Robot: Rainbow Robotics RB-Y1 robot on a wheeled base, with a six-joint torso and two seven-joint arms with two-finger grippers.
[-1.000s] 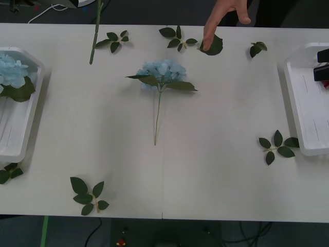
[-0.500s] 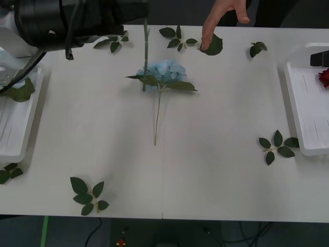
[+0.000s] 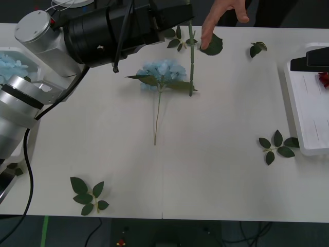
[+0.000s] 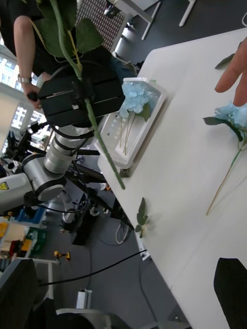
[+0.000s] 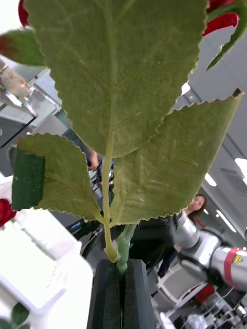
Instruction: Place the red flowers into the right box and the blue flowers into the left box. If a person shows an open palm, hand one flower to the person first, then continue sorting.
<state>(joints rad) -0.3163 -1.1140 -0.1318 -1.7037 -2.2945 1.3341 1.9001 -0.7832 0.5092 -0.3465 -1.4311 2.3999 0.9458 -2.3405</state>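
Observation:
My left gripper (image 3: 186, 15) hangs over the table's far middle, shut on the green stem (image 3: 191, 59) of a red flower (image 5: 222, 16). The stem dangles just right of a blue flower (image 3: 163, 70) lying on the table. In the left wrist view the black fingers (image 5: 109, 293) pinch the stem below broad leaves. The left box (image 3: 20, 139) holds blue flowers (image 3: 10, 64). A red flower (image 3: 324, 78) lies in the right box (image 3: 308, 123). My right gripper (image 3: 310, 58) hovers open over that box. A person's hand (image 3: 222, 18) is held out above the table.
Loose leaf sprigs lie about: front left (image 3: 87, 194), right near the right box (image 3: 277, 145), far right (image 3: 257, 48) and far middle (image 3: 177, 37). The left arm's black forearm (image 3: 110, 33) spans the table's far left.
My left arm has swung in from the left, carrying the hanging stem rightward past the blue flower toward the person's hand. The right gripper has shifted slightly inward over the right box.

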